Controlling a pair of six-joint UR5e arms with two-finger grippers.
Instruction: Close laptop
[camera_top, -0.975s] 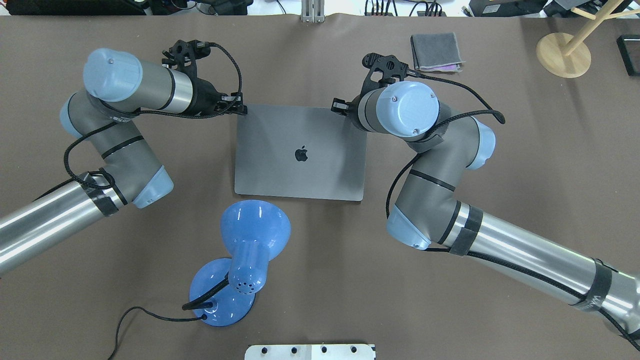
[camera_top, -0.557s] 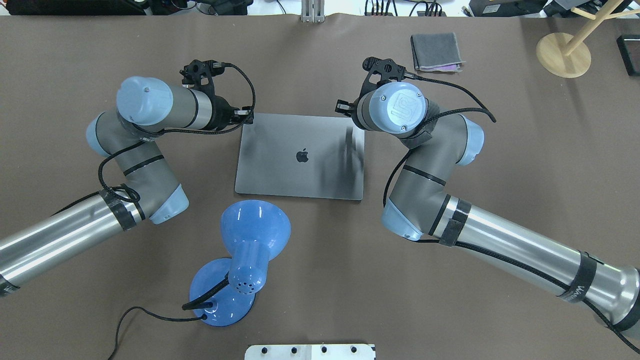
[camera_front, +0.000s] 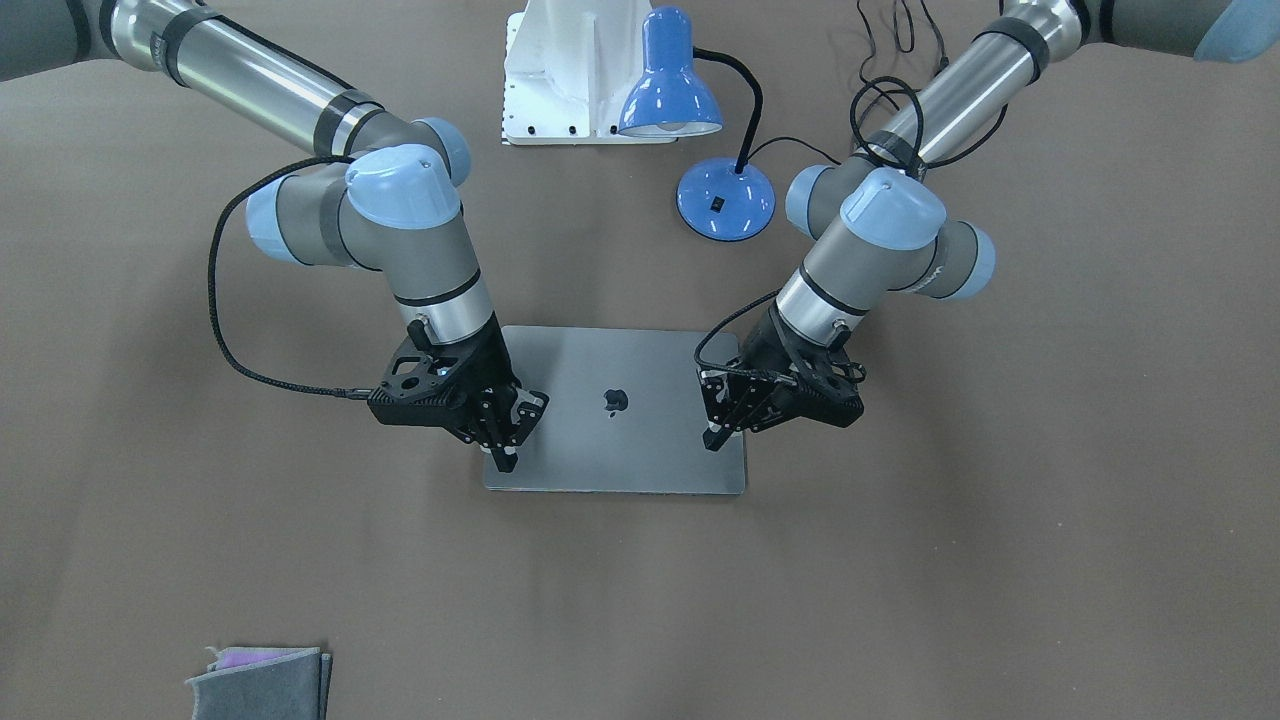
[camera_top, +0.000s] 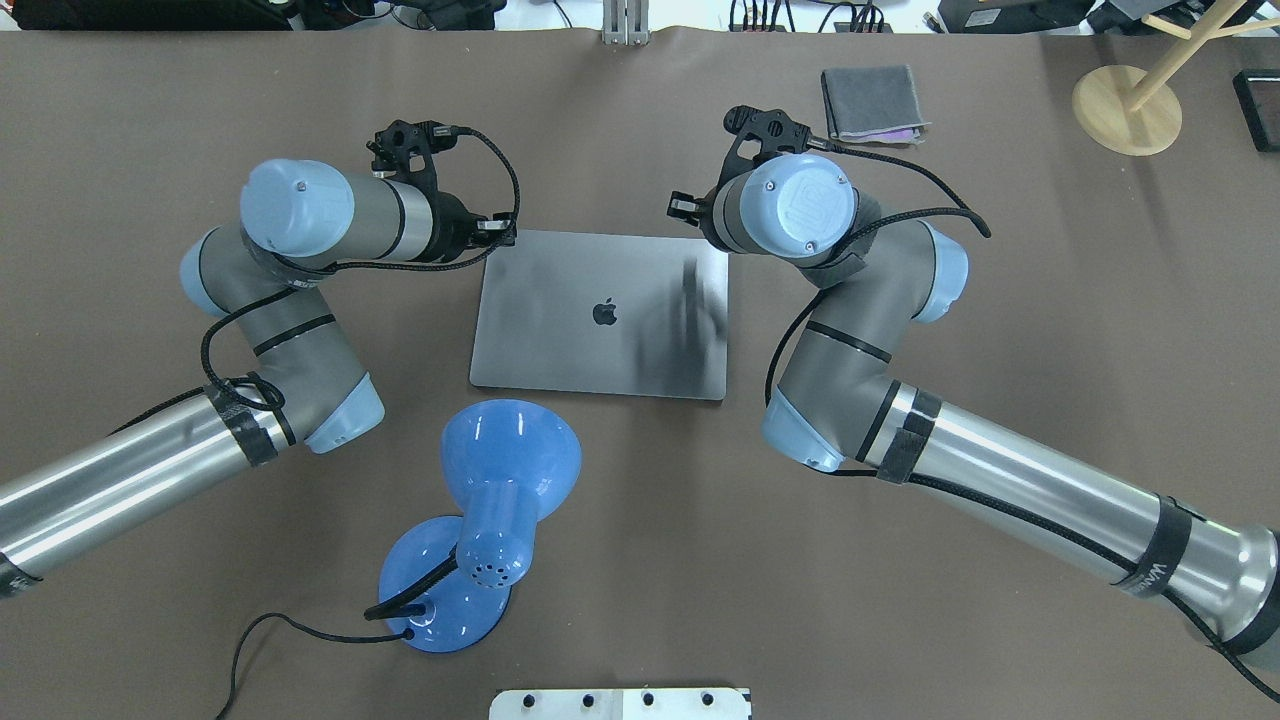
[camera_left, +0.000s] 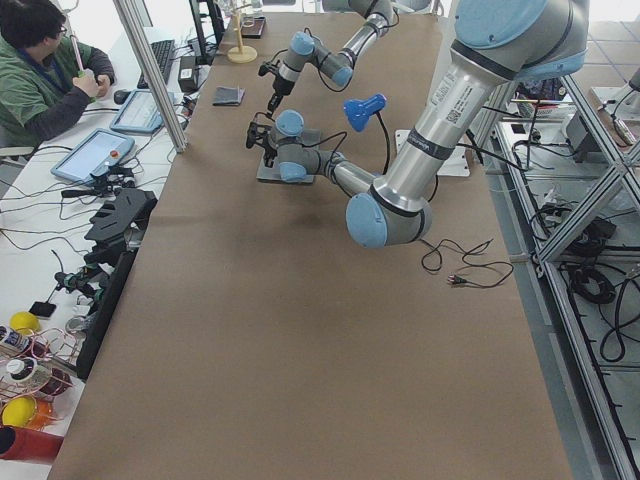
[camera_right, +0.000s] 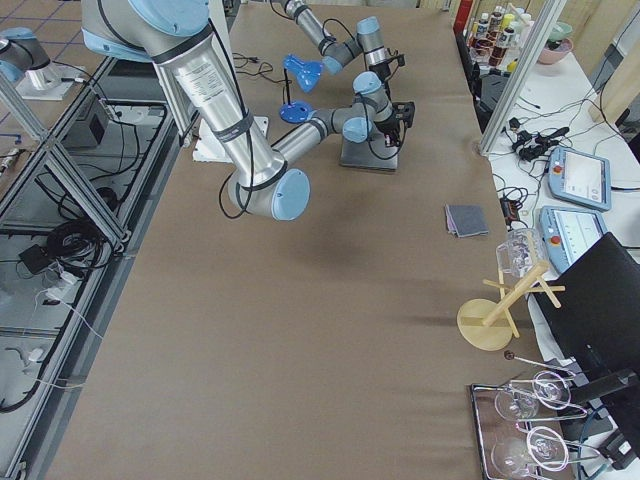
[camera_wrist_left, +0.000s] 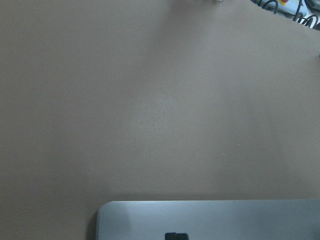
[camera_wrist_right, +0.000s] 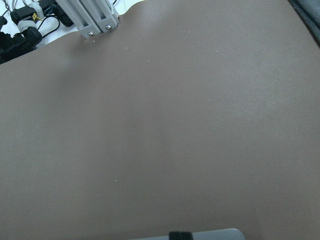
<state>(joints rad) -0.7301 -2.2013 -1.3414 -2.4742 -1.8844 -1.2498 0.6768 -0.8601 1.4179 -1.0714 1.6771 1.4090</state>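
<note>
The slim space-grey metal laptop (camera_top: 560, 330) lies shut and flat on the brown bench (camera_top: 1000, 350), lid up with the dark apple logo showing. The left gripper (camera_front: 713, 436) stands over the laptop's lid near the corner far from the robot on the robot's left, its jaws together, tips pointing down at the metal. The right gripper (camera_front: 503, 458) stands over the opposite far corner, its jaws also together and tips down near the lid's edge. Whether either tip presses on the lid cannot be told. A glossy blue desk lamp (camera_top: 480, 500) stands just off the laptop's robot-side edge, toward its left corner. A small folded grey cloth (camera_top: 873, 103) lies well beyond the laptop's far right corner.
</note>
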